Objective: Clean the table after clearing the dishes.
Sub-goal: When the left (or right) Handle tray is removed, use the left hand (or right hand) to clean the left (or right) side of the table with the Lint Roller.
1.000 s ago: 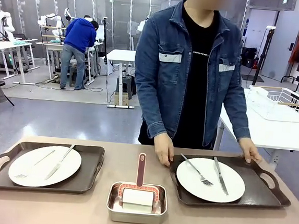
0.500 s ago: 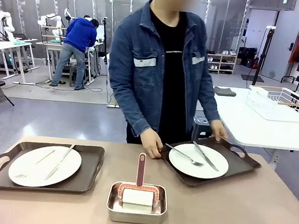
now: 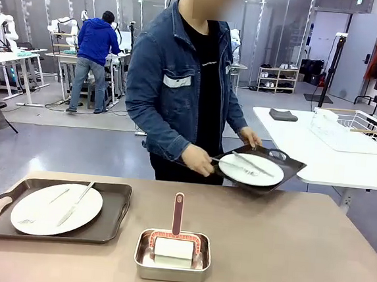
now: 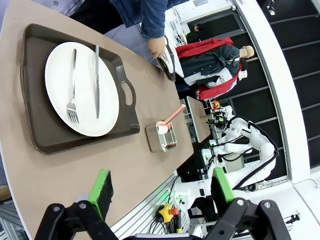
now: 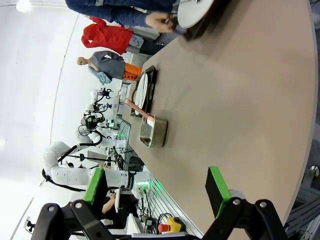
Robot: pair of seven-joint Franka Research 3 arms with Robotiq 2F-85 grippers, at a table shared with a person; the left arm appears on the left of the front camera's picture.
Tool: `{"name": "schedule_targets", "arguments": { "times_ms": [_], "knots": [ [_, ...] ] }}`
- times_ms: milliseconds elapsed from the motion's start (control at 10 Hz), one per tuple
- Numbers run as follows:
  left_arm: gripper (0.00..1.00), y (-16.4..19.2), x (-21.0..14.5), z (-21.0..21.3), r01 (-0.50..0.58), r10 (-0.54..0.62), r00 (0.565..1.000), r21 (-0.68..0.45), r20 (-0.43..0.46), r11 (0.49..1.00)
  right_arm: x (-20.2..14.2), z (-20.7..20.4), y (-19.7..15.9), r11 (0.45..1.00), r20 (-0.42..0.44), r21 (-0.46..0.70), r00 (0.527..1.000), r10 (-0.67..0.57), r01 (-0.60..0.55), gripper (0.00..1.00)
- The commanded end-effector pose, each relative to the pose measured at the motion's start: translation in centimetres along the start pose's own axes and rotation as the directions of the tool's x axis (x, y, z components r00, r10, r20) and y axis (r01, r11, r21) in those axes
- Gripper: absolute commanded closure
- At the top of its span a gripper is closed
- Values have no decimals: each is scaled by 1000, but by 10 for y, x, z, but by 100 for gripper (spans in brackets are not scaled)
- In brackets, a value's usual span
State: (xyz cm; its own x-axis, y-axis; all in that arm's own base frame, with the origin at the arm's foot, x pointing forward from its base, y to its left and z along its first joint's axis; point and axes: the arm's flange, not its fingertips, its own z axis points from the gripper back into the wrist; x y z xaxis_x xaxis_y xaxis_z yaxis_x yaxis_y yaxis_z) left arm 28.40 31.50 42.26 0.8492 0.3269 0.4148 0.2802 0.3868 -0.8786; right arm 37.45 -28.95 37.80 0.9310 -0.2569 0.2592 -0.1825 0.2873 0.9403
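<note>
On the beige-brown table, at the left, a dark brown tray carries a white plate with a fork and knife. The person holds a second tray with its plate and cutlery in both hands, lifted off the table's far edge. In the left wrist view my left gripper is open above the table's near edge, with the left tray and plate ahead. My right gripper is open over bare table; the person's tray is far ahead.
A small steel pan holding a red-handled white roller stands at the table's front middle, also the pan and the pan. A white side table with a wire rack stands behind at the right.
The person has lifted the right tray with its plate off the table and turned toward the white side table. The left tray, the pan and both grippers have not moved.
</note>
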Motion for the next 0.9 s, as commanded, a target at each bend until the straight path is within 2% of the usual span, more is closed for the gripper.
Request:
{"name": "schedule_targets", "arguments": {
  "times_ms": [0,200,300,400,600,800],
  "knots": [
    [0,0,-3,2,9,-9,1000,-5,3,1000,0,0,0,1000,0,0,1000,0,0,0],
    [0,0,-3,2,9,-9,1000,-5,3,1000,21,-19,51,962,-87,-154,973,215,-226,0],
    [0,0,-3,2,9,-9,1000,-5,3,1000,40,-37,87,916,-168,-184,929,329,-358,0],
    [0,0,-3,2,9,-9,1000,-5,3,1000,55,-63,122,861,-253,-191,871,421,-472,0],
    [0,0,-3,2,9,-9,1000,-5,3,1000,69,-141,181,722,-444,-184,711,545,-667,0],
    [0,0,-3,2,9,-9,1000,-5,3,1000,56,-233,229,598,-588,-138,551,592,-790,0]
  ]
}}
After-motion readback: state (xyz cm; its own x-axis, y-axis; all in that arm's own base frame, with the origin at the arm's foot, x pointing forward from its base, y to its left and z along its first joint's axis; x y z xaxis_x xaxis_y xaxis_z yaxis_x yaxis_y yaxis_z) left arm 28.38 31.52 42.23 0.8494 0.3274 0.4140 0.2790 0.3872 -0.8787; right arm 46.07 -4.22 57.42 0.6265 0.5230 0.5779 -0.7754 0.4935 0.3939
